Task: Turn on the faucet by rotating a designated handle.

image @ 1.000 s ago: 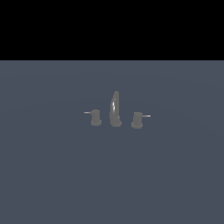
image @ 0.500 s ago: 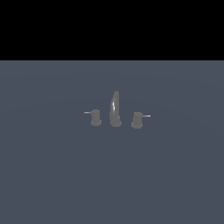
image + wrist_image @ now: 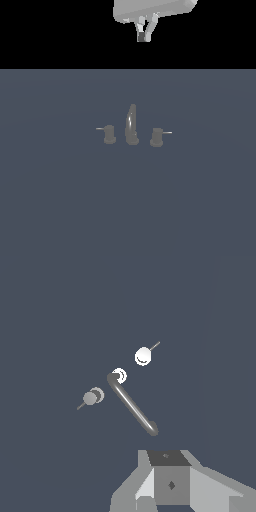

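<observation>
Pincer (image 3: pixel 144 36): hung at the top of the exterior frame, a little right of centre, against the black band above the desk; its two fingers converged downward until their tips stood nearly together, with nothing held between them; well apart from the faucet below; in the wrist view only its pale body and a dark block (image 3: pixel 170 476) showed at the lower edge, so the gap could not be judged there.

Faucet (image 3: pixel 131 126): a dull-grey three-piece set standing near the middle of the exterior frame on the slate-blue desk (image 3: pixel 60 200); the tall curved spout rose at the centre, tapering and bearing a shiny streak; one short knob stood on either side of it, each apart from the spout.

Handle (image 3: pixel 157 137): the stubby knob on the exterior view's right of the spout, upright on a wider base; its thin pale pin pointed sideways toward the right edge of the frame; untouched, the pincer far above it.

Twin knob (image 3: pixel 109 134): on the exterior view's left of the spout; its pin pointed toward the left edge.

Wrist view: the spout (image 3: pixel 132 404) ran as a dark diagonal bar at mid-frame; two knobs lay beside its base, one bright white and one grey; which of them was the handle I could not tell.
</observation>
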Robot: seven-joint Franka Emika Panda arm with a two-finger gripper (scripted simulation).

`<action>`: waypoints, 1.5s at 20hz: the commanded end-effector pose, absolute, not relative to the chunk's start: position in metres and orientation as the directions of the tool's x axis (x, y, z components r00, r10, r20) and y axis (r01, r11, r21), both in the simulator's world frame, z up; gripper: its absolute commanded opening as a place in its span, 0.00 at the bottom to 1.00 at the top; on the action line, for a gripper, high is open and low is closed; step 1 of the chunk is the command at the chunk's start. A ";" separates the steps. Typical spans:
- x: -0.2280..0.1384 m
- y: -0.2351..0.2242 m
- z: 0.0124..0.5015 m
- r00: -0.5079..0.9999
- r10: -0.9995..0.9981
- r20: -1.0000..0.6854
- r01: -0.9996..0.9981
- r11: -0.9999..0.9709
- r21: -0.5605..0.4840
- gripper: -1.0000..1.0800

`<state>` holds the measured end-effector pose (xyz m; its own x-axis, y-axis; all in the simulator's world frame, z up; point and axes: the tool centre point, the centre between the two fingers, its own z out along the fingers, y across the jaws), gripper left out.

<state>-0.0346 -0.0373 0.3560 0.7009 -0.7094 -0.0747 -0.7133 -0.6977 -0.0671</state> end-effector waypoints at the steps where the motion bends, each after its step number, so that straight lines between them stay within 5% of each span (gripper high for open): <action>1: -0.018 -0.045 0.336 0.642 -0.763 -0.076 -0.766 -0.639 -0.061 0.00; 16: 0.052 -0.100 0.196 0.235 -0.971 -0.056 -0.972 -0.234 -0.017 0.00; 30: 0.070 -0.142 0.082 -0.075 -0.997 -0.009 -0.997 0.075 0.000 0.00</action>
<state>0.0692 -0.1393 0.0899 -0.0523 -0.9985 -0.0134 -0.9986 0.0523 0.0009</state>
